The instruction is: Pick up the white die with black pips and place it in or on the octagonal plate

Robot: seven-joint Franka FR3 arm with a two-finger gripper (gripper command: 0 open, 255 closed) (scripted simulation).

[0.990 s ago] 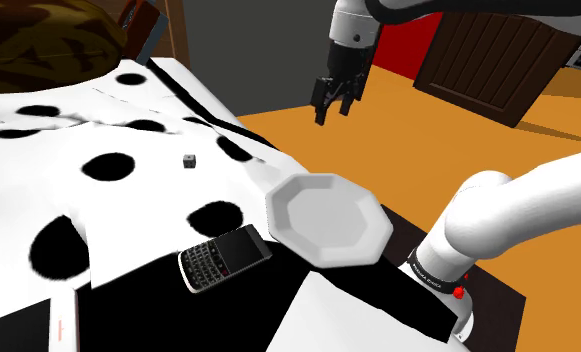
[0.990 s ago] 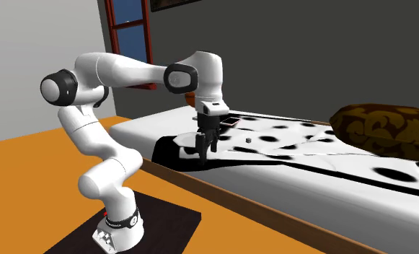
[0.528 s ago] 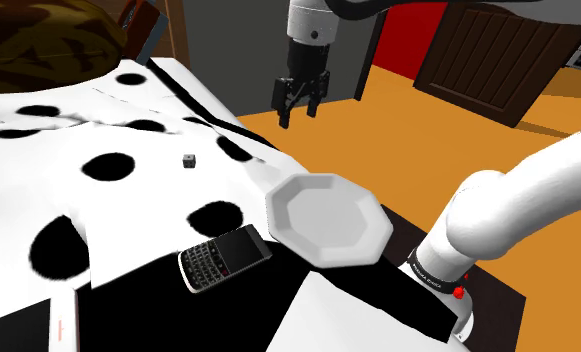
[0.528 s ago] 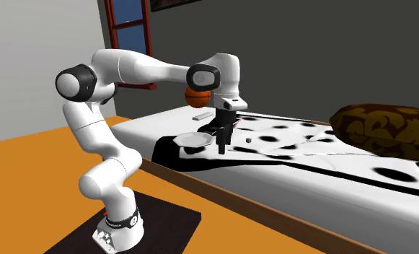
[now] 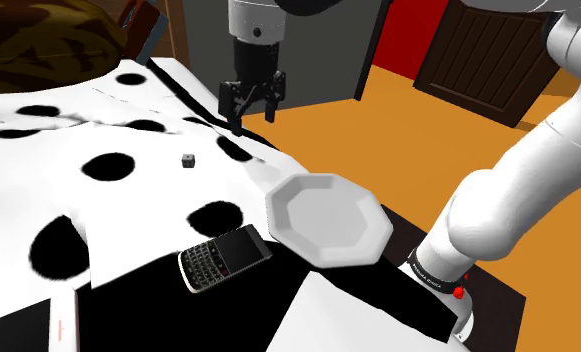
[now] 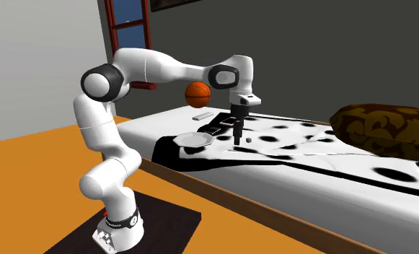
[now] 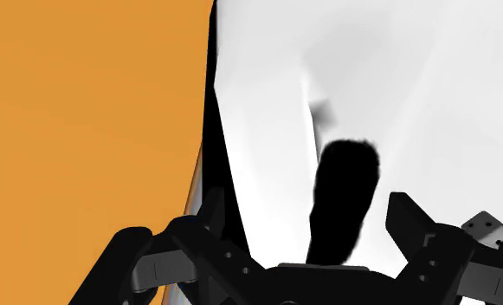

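Plate: white octagonal plate, centre-right of shoulder view, on the bed edge | Die: small die on the spotted cover, up-left of the plate, apart from it | Claw: fingers spread, gripping nothing, upper centre | Phone: just beside the plate | Second exterior view: orange ball behind the arm | Wrist view: die beside one finger.

Bedroom in a home. A wide bed takes up most of the scene, spread with a white cover with black spots; a mottled brown-and-gold pillow lies at its head. Around it are a plain orange floor, a dark grey wall, a dark brown panelled door and a red-framed window.
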